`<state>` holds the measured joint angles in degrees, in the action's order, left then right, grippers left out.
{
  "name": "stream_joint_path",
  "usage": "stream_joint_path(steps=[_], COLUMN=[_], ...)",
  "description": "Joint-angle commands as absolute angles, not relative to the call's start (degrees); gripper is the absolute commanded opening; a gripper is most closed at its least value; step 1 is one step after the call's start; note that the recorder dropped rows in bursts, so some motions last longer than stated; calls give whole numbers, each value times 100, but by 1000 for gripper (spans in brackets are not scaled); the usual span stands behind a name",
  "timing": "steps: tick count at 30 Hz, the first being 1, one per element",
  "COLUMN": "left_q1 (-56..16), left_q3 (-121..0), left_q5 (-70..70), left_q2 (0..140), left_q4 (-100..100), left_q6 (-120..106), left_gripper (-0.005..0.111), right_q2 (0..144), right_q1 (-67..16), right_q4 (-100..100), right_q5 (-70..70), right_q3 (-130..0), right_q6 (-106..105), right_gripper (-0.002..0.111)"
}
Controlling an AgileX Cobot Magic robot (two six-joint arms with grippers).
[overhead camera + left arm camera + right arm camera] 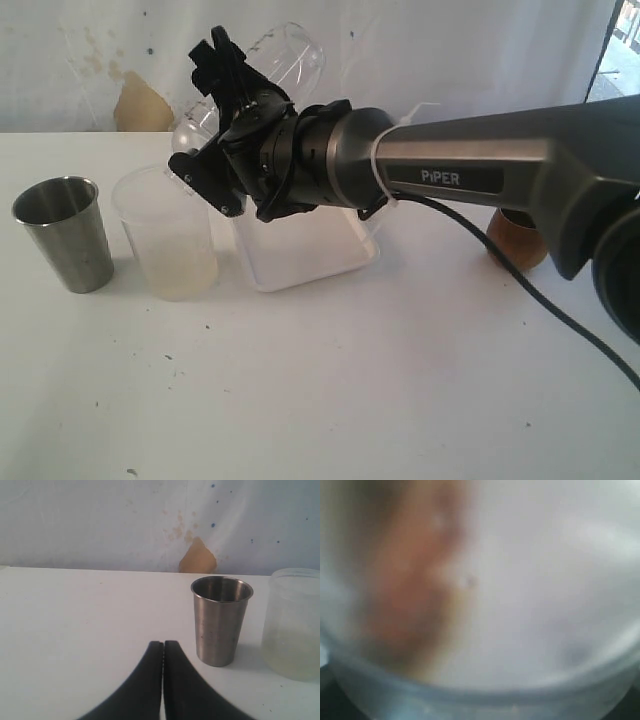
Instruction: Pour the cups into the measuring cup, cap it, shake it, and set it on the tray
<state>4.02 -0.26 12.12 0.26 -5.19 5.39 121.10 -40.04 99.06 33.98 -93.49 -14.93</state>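
Pour probably under way: clear cup aloft and tipped

Table: carries all the rest, white throughout. Right arm: reaches across the middle, holding its load tipped over the frosted cup. Tray: lies flat under the wrist, half hidden, the spot for setting down later. Frosted cup: stands just beside the tray, the measuring cup being poured into. Clear cup: hangs well above the table, tipped nearly onto its side, probably for pouring out the contents. Steel tumbler: stands upright at the far left, presumably emptied. Wooden cup: sits behind the arm on the right. Right claw: spread wide, grasping the clear cup across its body. Left claw: clenched on nothing, held above the table near the steel tumbler, out of the way
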Motion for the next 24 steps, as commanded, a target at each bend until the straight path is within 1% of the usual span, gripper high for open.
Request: stream_joint_path(steps=[1, 19, 24], left_q1=[386, 386, 386], left_q3=[0, 0, 0], left_q5=[1161, 1161, 1161], left_q2=[0, 0, 0], left_q4=[-517, -517, -517], left_q6=[554, 554, 554], left_gripper=[1, 1, 1], right_q2=[12071, 12071, 12071], right_q1=[-4060, -4058, -4058], right_q4=[9995, 9995, 9995], right_q5=[3492, 3489, 3763], right_q3=[-9419, -9419, -9419], right_q6=[-1535, -1535, -1756], right_gripper=[0, 0, 0])
